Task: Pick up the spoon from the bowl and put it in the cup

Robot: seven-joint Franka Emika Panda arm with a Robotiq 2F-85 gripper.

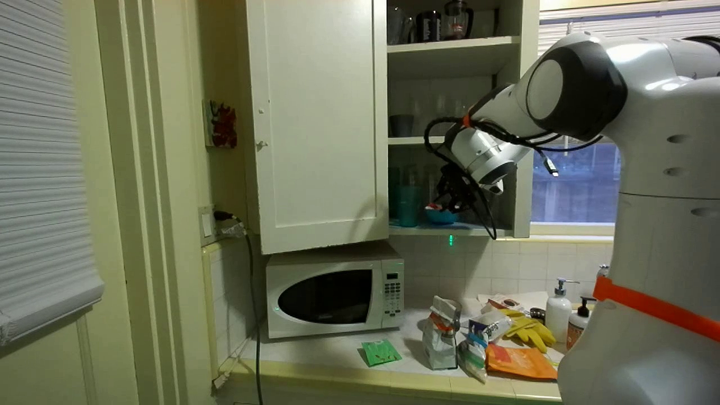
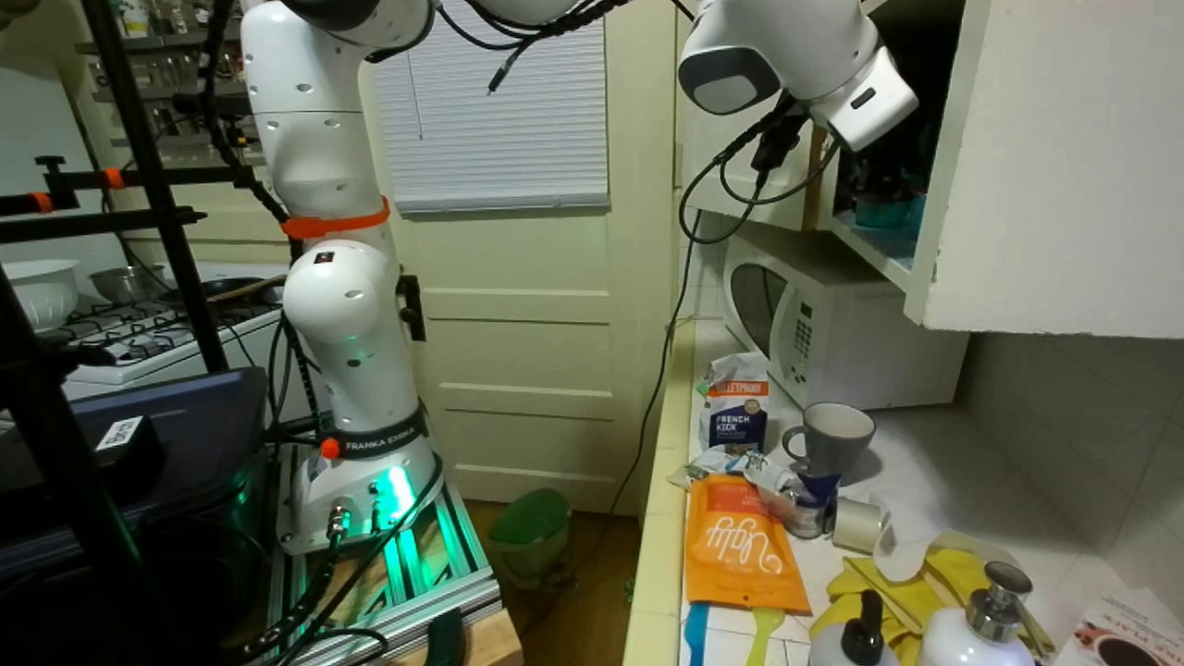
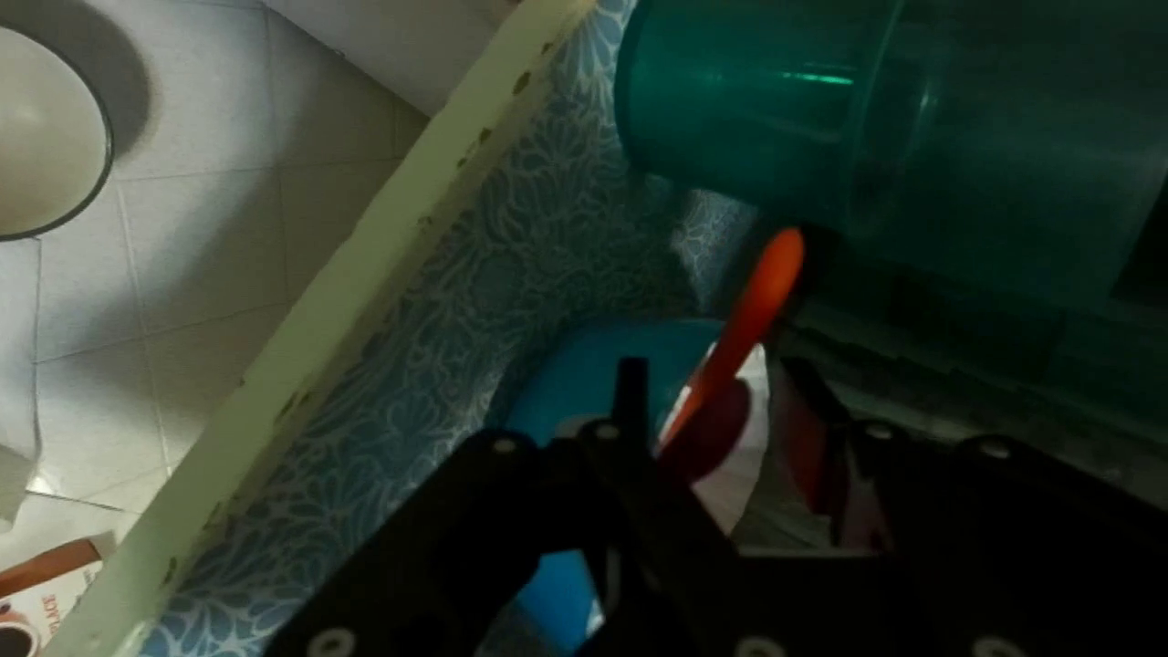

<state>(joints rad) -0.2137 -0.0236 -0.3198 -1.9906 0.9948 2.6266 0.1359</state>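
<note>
while the bowl [image 3: 564,381] holds the orange spoon [image 3: 737,339] | tool [image 3: 718,379] spread apart

The spread tool [image 3: 716,372] frames the orange spoon [image 3: 744,333].

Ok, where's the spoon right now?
In the wrist view, the reddish-orange spoon is right of centre, at the right side of the blue bowl, framed by the open end effector. Its upper end points towards the teal cup at upper right.

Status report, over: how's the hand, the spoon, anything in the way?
Hand open at the bowl. Orange spoon in the hand's gap, wrist view, ungripped, one end past the rim. Shelf above, might limit the lift.
</note>
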